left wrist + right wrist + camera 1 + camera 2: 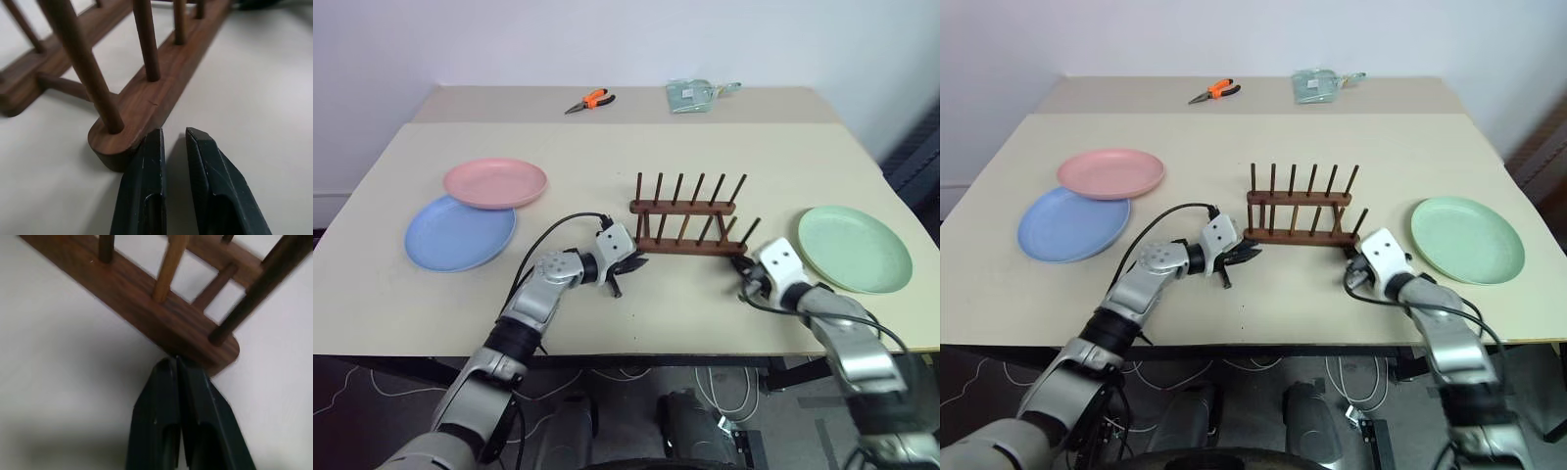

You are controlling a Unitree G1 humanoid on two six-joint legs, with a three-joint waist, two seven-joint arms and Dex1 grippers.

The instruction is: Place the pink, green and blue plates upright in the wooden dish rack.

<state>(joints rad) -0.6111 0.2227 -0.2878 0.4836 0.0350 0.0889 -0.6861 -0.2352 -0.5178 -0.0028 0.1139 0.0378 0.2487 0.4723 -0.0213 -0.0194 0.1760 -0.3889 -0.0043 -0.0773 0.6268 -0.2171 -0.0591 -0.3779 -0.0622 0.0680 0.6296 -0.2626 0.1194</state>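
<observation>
The wooden dish rack [690,220] stands empty at the table's middle. A pink plate [495,182] lies flat at the left, its edge overlapping the blue plate [458,235] in front of it. At the right the green plate [854,247] lies flat. My left gripper [631,264] is shut, with its tips against the rack's near left end [122,142] and nothing between the fingers. My right gripper [745,283] is shut too, and its tips [175,361] touch the rack's near right end.
Orange-handled pliers [590,100] and a green dustpan [693,95] lie on the far part of the table [705,304]. Black cables run along both forearms. The table's front edge is well behind both grippers.
</observation>
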